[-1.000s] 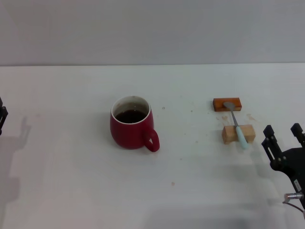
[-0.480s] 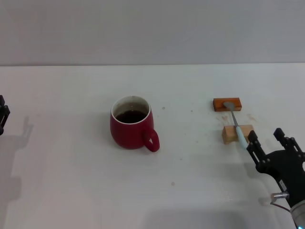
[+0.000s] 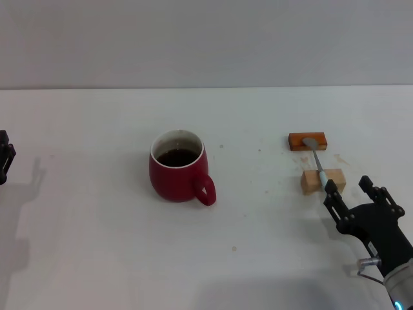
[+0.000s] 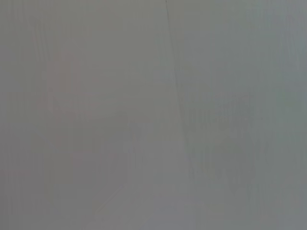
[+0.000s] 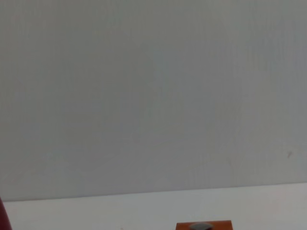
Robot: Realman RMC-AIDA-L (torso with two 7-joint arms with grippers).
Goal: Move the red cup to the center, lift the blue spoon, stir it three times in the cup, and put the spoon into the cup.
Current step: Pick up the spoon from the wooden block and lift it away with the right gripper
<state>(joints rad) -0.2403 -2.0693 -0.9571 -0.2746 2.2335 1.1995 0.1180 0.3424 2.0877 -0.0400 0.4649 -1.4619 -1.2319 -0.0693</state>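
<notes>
Far over at the left edge of the head view, the left gripper (image 3: 4, 157) shows only as a dark sliver above the white table (image 3: 97, 258), with its shadow on the surface beside it; whether its fingers are spread or closed cannot be told, and its own wrist camera shows nothing but a blank grey surface.

Next, a little left of the middle, the red cup (image 3: 179, 166) stands upright on the table. Dark liquid fills it below the white inner wall, and its loop handle points toward the robot and to the right. Nothing touches it.

Further right lie two small blocks, apart from each other. The orange-brown block (image 3: 308, 141) is the farther one and the tan wooden block (image 3: 322, 181) the nearer. The blue spoon (image 3: 316, 160) bridges them: its grey bowl rests on the orange-brown block, its neck crosses the gap, and its pale blue handle lies over the tan block. The handle's near end is hidden behind the right gripper.

At the lower right, the right gripper (image 3: 352, 190) has its two black fingers spread apart and holds nothing. Its left fingertip sits just at the tan block's near edge, by the spoon handle; contact cannot be judged. The right wrist view catches the orange-brown block (image 5: 204, 225) at the frame's edge.
</notes>
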